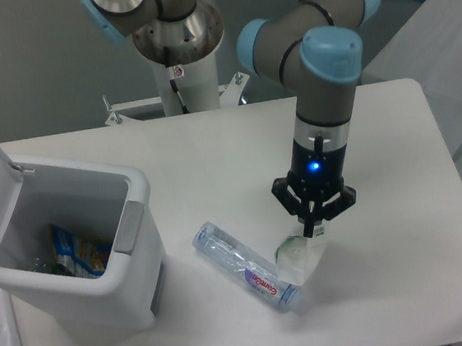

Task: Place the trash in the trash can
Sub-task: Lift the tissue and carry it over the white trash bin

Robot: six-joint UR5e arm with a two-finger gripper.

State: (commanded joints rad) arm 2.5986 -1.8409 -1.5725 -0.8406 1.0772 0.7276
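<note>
Hanging from the tool [312,232], the wrapper [296,255] is a small crumpled piece of clear-white film with a smear of green print near its top edge. The tool's two fingers are pinched together on the wrapper's upper end, and a blue light glows on the wrist above them. Whether the wrapper's lower edge touches the surface or hangs clear of it cannot be told.

Taking the bottle [246,266] as the landmark: it lies on its side on the surface, a crushed clear plastic body, creased and flattened, with a purple-pink label toward one end and a blue cap at that same end, pointing to the lower right of the picture. The wrapper hangs just beside the cap end, on the side away from the trash can [73,239], and overlaps the bottle in this view.

The trash can stands to the picture's left of the bottle, near its capless end but apart from it. It is a white boxy plastic bin with rounded corners and a grey panel on its front; its flip lid is raised, and coloured packaging shows inside. The surface is smooth, matte and white.
</note>
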